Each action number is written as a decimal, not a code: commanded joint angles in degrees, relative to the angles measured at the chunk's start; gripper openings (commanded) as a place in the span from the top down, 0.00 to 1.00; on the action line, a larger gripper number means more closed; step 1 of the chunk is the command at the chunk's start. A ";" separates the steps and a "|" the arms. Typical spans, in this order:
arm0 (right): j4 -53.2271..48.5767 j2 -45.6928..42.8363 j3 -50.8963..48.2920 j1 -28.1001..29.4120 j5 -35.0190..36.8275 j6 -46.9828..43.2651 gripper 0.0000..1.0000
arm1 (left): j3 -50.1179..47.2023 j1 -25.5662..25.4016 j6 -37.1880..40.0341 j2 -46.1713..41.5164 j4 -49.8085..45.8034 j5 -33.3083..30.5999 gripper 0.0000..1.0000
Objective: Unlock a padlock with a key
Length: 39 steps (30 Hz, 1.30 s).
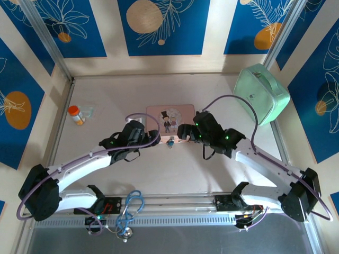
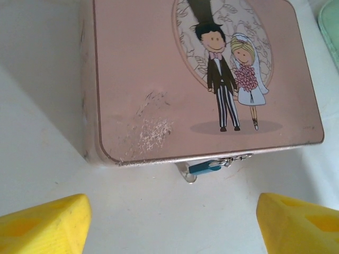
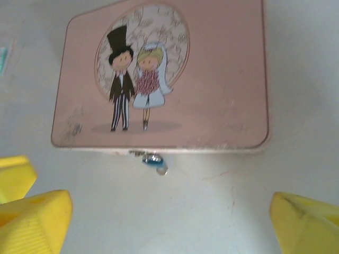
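**Top external:** the padlock (image 1: 170,142) lies at the 6 o'clock edge of the pink box (image 1: 170,117), between the left gripper (image 1: 152,139) and the right gripper (image 1: 184,132).

**Left wrist:** the padlock (image 2: 205,168) has its long axis near 3–9 o'clock, silvery end toward 8. The left gripper (image 2: 172,222) is spread wide and empty.

**Right wrist:** the padlock (image 3: 153,160) has its silvery end toward 5 o'clock. The right gripper (image 3: 169,222) is wide and empty.

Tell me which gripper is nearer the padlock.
Left, narrowly. The left gripper sits just left of the padlock; the right gripper is right and slightly beyond it.
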 commanded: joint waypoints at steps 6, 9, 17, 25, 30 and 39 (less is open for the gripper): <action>4.17 5.89 -3.57 1.55 -10.18 6.92 0.35 | -2.51 -0.32 -12.05 4.96 9.50 6.00 0.23; 4.86 10.37 -1.94 2.54 -10.60 6.08 0.40 | -2.52 -0.37 -12.65 5.74 10.19 6.25 0.23; 10.85 20.48 2.07 5.08 -8.47 5.32 0.39 | -1.95 0.63 -11.98 8.13 11.76 4.72 0.24; 11.47 27.28 4.97 7.40 -2.54 6.65 0.39 | -1.75 2.09 -11.30 11.02 14.12 6.25 0.30; 9.11 29.13 6.97 6.79 -2.11 8.30 0.41 | -2.86 2.79 -11.46 11.43 16.40 6.23 0.32; 4.97 26.57 8.27 8.40 1.23 8.86 0.41 | -2.86 2.80 -11.46 11.05 17.48 7.27 0.33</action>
